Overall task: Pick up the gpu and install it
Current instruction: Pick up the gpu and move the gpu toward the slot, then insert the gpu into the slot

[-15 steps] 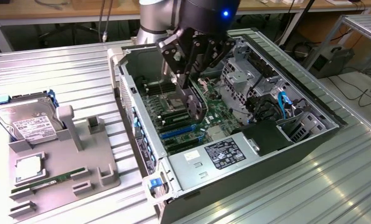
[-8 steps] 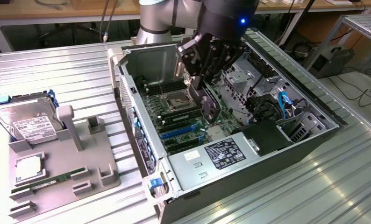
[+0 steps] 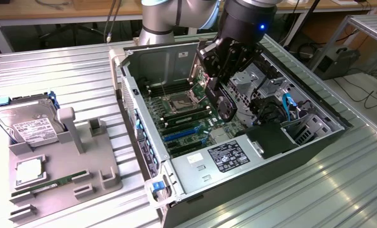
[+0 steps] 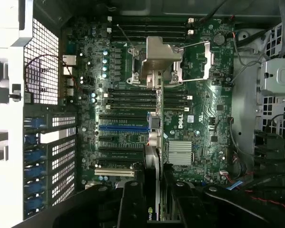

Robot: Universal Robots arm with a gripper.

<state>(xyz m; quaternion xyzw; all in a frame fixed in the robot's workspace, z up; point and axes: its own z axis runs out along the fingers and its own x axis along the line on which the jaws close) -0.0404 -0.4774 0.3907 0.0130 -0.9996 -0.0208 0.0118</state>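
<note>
gpu [image 3: 227, 110] in hand [image 3: 219, 89] above motherboard [image 4: 199, 102]

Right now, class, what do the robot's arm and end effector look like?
The arm has rounded silver-grey joint housings, then a black cylindrical wrist with a small blue light. The end effector is black, blocky and angular, with two dark fingers.

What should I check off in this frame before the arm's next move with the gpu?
1. gpu clamped in the gripper: ok.
2. gpu inside the open case, over the motherboard: ok.
3. Blue slot empty: ok.
4. Card edge lined up with a slot: cannot tell.
5. gpu seated: not ok, it hangs above the board.
</note>
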